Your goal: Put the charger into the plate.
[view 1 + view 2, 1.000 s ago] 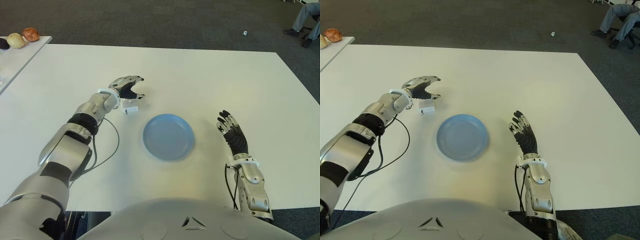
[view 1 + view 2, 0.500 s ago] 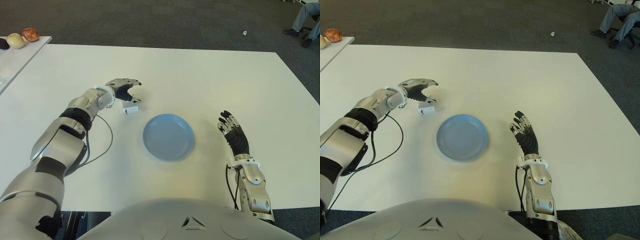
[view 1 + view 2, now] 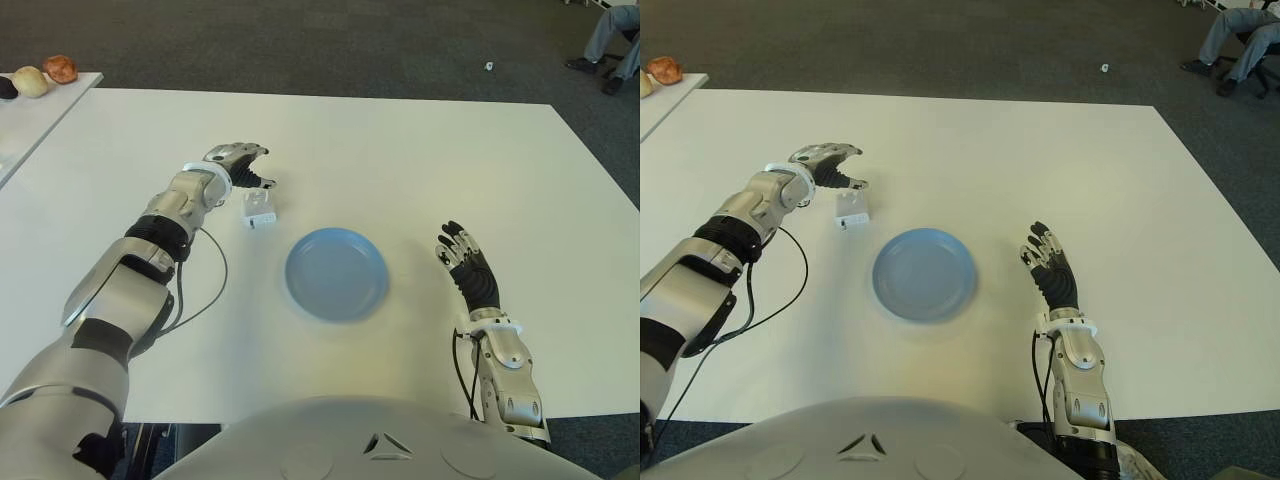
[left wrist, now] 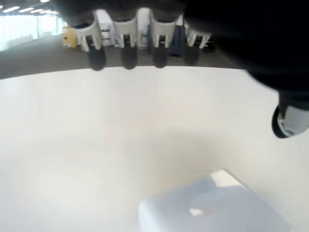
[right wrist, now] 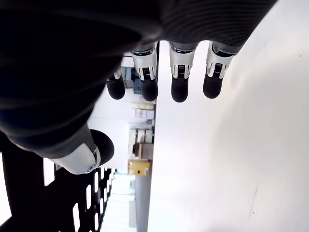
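A humanoid robot's left hand (image 3: pixel 232 165) hovers over a white desk (image 3: pixel 420 160), its fingers (image 4: pixel 128 58) spread loosely apart and holding nothing, just behind a small white charger (image 3: pixel 259 207) that lies flat on the desk surface. The left wrist view shows the four fingertips lined up above the desk with the thumb off to one side, and the charger lying free below the palm, touched by no finger. The charger sits just beside the blue plate (image 3: pixel 337 273), off its far left rim and not in it; the plate lies near the middle of the desk. The right hand (image 3: pixel 468 271) shows well to the right of the plate, its black fingers (image 5: pixel 178 87) extended and relaxed, grasping nothing. On a separate white surface (image 3: pixel 40 115) at the far left edge lie a few small rounded objects (image 3: pixel 45 74). At the top right corner, on the dark carpet (image 3: pixel 300 45), a person's legs and shoes (image 3: pixel 605 45) are partly in view.
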Controlling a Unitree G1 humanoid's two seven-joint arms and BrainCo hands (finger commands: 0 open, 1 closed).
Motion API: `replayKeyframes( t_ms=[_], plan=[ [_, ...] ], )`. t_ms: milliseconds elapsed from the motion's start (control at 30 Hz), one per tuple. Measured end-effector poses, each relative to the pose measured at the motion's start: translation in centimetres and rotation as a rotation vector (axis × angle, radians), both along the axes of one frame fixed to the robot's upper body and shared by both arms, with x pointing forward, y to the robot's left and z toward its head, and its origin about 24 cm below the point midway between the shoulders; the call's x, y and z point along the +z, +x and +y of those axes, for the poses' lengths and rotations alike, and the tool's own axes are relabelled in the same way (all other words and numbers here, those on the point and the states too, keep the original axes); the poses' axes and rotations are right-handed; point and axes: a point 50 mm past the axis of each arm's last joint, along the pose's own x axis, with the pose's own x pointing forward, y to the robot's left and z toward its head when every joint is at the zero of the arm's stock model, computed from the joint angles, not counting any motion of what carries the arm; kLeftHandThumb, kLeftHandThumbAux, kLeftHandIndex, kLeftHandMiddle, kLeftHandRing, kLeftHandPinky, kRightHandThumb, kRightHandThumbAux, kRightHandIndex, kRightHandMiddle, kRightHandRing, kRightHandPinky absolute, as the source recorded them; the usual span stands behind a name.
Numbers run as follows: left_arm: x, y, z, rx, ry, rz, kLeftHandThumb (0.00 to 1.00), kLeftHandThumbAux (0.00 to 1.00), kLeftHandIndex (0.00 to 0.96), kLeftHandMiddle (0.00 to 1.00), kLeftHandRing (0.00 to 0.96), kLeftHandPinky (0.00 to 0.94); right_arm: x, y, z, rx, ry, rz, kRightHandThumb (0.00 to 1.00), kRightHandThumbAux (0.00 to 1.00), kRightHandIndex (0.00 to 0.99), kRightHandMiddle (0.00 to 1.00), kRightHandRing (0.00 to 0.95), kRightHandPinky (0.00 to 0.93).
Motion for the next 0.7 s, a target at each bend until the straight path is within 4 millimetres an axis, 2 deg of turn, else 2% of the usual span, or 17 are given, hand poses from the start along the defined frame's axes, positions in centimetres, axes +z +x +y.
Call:
replayKeyframes(
  t_ms=[267, 433, 700],
  plan=[
    [-0.3, -0.9, -0.2, 0.157, -0.061, -0.036, 0.119, 0.33, 0.0, 0.052, 0.064, 0.113, 0.0, 0.1, 0.0, 0.007, 0.002, 0.0, 0.0, 0.608, 0.01, 0.096, 0.07, 0.038],
    [-0.6, -2.1, -1.0, 0.24, -0.099, -0.056, 0.118, 0.331, 0.0, 0.043, 0.06, 0.121, 0.0, 0.1, 0.0, 0.01, 0.003, -0.002, 0.0, 0.606, 0.008, 0.095, 0.071, 0.04],
    [0.0, -3.4, -1.6, 0.385, -0.125, -0.105, 0.125, 0.338, 0.0, 0.012, 0.04, 0.117, -0.1, 0.3, 0.0, 0.011, 0.002, 0.001, 0.0, 0.61, 0.008, 0.101, 0.078, 0.044]
  ],
)
